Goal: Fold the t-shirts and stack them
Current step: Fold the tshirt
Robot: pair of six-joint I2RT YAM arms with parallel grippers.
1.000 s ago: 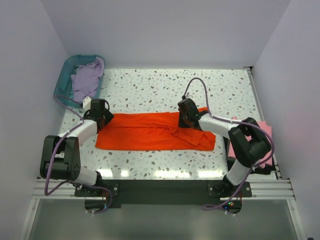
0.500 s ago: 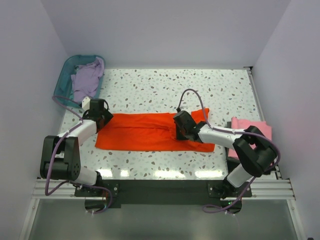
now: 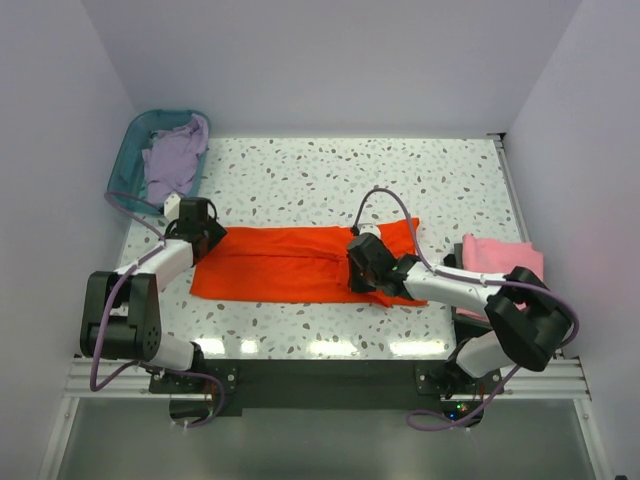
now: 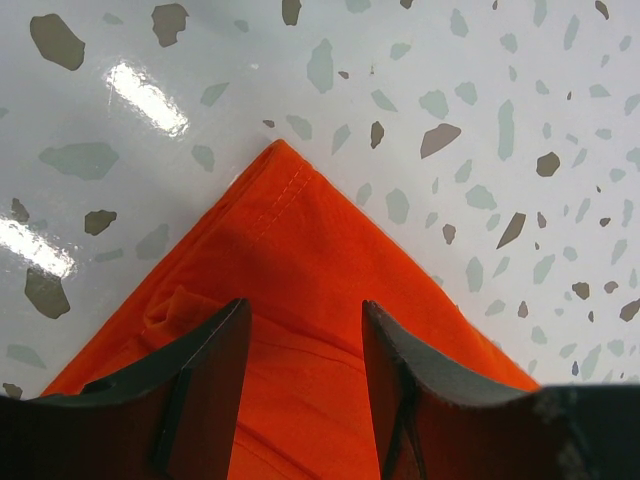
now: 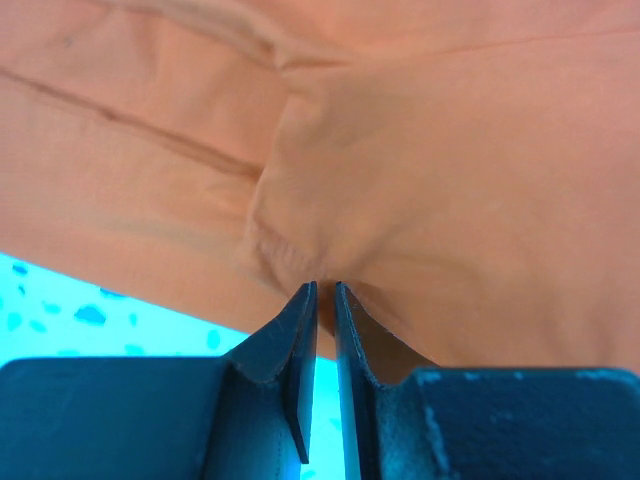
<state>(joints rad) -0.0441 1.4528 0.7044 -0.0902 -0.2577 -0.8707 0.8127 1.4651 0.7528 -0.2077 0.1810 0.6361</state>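
Observation:
The orange-red t-shirt [image 3: 285, 265] lies as a long folded strip across the table's middle. My left gripper [image 3: 207, 236] is open over its left corner; in the left wrist view the gripper [image 4: 305, 330] has its fingers apart above the orange cloth [image 4: 300, 240]. My right gripper [image 3: 364, 266] is shut on a pinched fold of the orange-red shirt near its right part; in the right wrist view the gripper [image 5: 325, 290] has its jaws nearly touching, with cloth [image 5: 420, 150] bunched between them. The pink t-shirt [image 3: 500, 256] lies folded at the right edge. The lavender t-shirt [image 3: 175, 160] lies crumpled in the basket.
The teal plastic basket [image 3: 128, 160] stands at the back left corner of the speckled table [image 3: 330, 175]. White walls close in the table on three sides. The right arm's cable loops over the shirt's right end.
My right gripper has moved toward the near edge and slightly left, dragging the shirt's right part with it. The left gripper has not moved.

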